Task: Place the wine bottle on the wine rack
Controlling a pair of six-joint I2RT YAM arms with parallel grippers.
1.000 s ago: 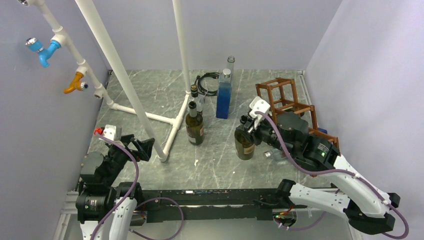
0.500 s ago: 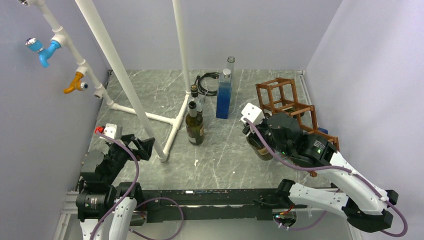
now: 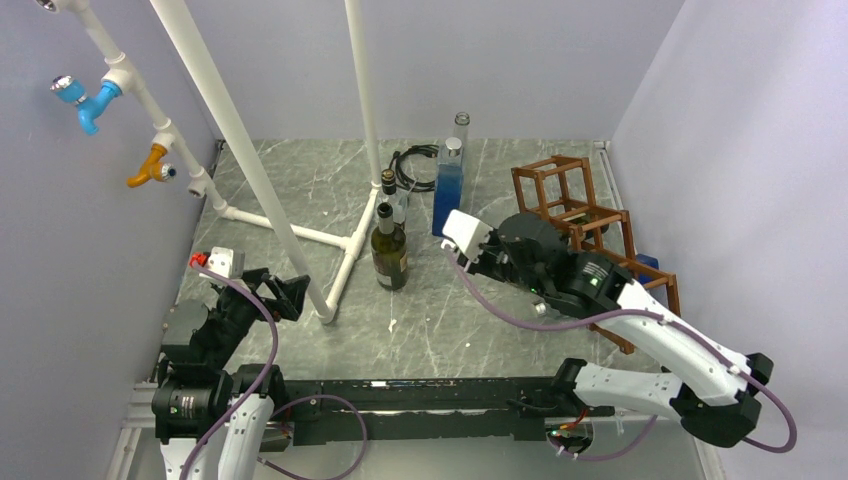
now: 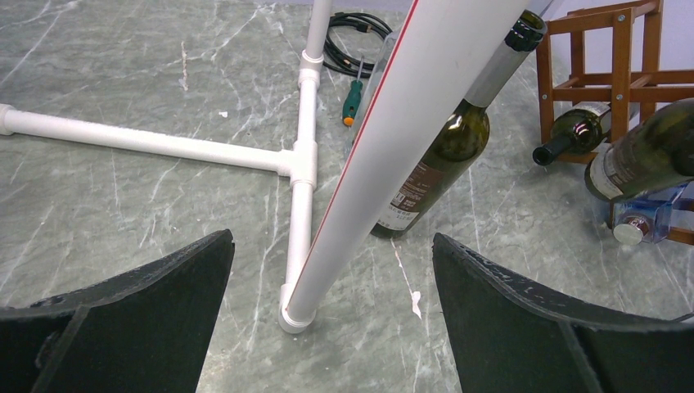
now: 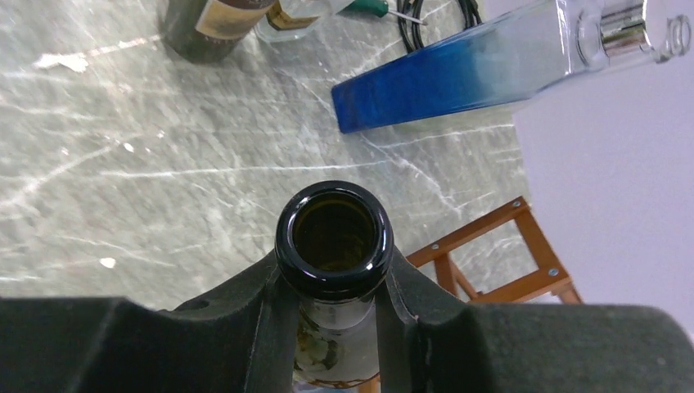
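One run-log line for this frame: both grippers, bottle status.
right gripper: shut on neck of wine bottle | left gripper: open, empty | wine bottle: not yet on wine rack

Counts, top view. The table held three dark wine bottles: an upright bottle (image 3: 389,255) near centre, a tilted bottle (image 4: 646,155) at 3 o'clock, and a lying bottle (image 4: 573,135) at 2 o'clock. There were also:

- two clear bottles (image 3: 398,205)
- one blue square bottle (image 3: 446,200) at 12 o'clock
- one small blue-tinted capped container (image 4: 646,219)
- one wine rack (image 3: 560,185) at 2 o'clock
- one black cable coil (image 3: 408,165)
- one green-handled screwdriver (image 4: 351,100)

One white pipe frame (image 3: 290,232) carried two taps at 10 o'clock, a blue tap (image 3: 92,105) and an orange tap (image 3: 150,165). Two arms stood at 6 o'clock, the left arm (image 3: 215,340) and the right arm (image 3: 640,310).
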